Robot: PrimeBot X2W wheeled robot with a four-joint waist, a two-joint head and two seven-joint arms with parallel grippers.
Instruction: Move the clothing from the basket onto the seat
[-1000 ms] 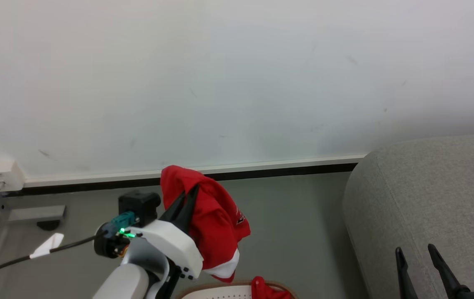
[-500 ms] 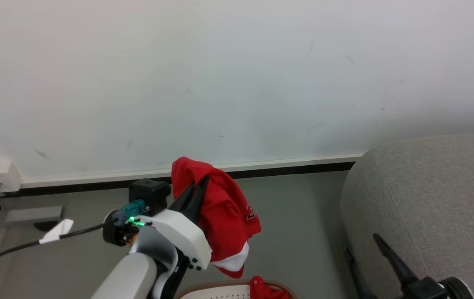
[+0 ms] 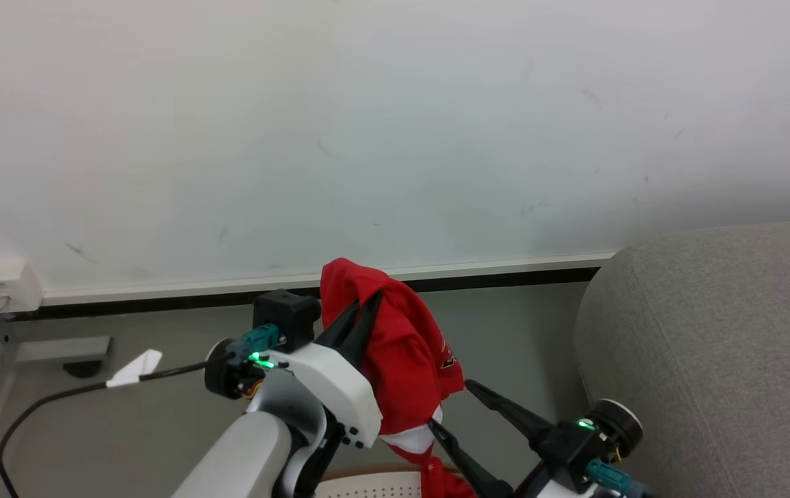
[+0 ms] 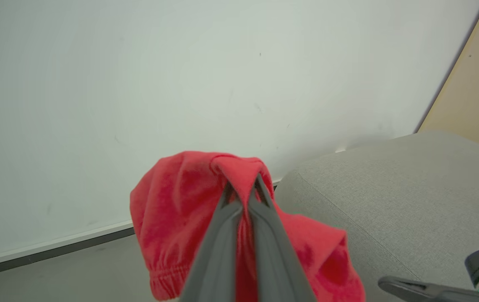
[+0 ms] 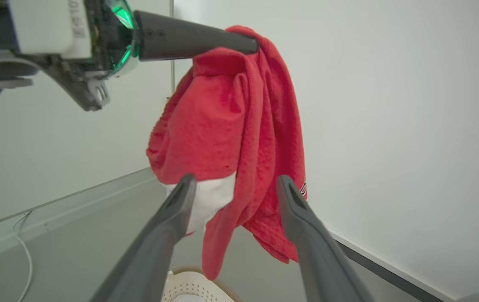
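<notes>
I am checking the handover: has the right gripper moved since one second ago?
Yes. In the head view the right gripper has swung left, off the seat, and now points, open, at the clothing hanging from the left gripper.

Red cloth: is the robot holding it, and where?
The left gripper pinches a bunched fold at the top of the red garment; the rest hangs. The open right gripper holds nothing.

We have free floor between the hanging garment and the seat. The wall shuts the far side. Our right fingers, spread, crowd the garment's lower edge, and the basket sits directly under it.
</notes>
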